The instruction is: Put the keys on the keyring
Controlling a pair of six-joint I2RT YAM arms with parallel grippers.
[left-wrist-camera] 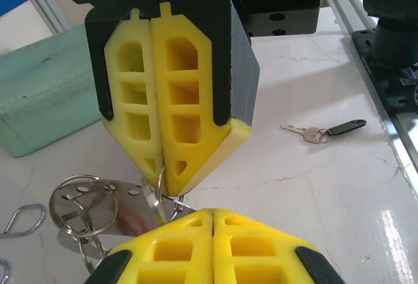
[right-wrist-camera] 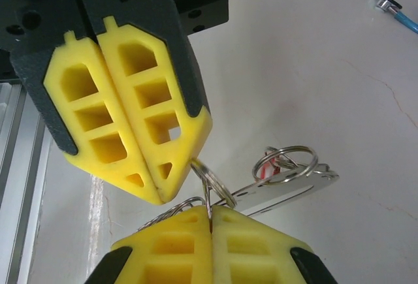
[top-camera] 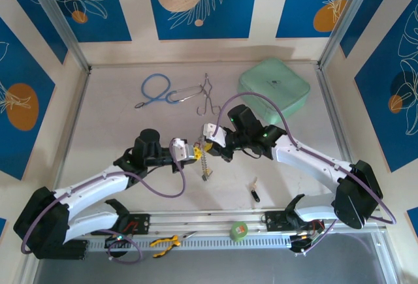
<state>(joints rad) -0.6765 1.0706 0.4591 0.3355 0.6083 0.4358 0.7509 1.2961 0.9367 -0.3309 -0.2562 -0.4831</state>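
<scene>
Left fingers (left-wrist-camera: pixel 196 225) and right fingers (right-wrist-camera: pixel 228 222) both clench the keyring (right-wrist-camera: pixel 287 166); black-tagged key (left-wrist-camera: pixel 323 130) lies on the surface, nearer the right arm

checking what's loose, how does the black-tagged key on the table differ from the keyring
The key lies loose on the table, touched by nothing; the keyring is pinched by the left gripper and right gripper, jaws shut. The key is joined by a small ring to a black tag; the keyring is a bunch of wire loops with a flat plate and a hanging chain. Both are silvery metal.
</scene>
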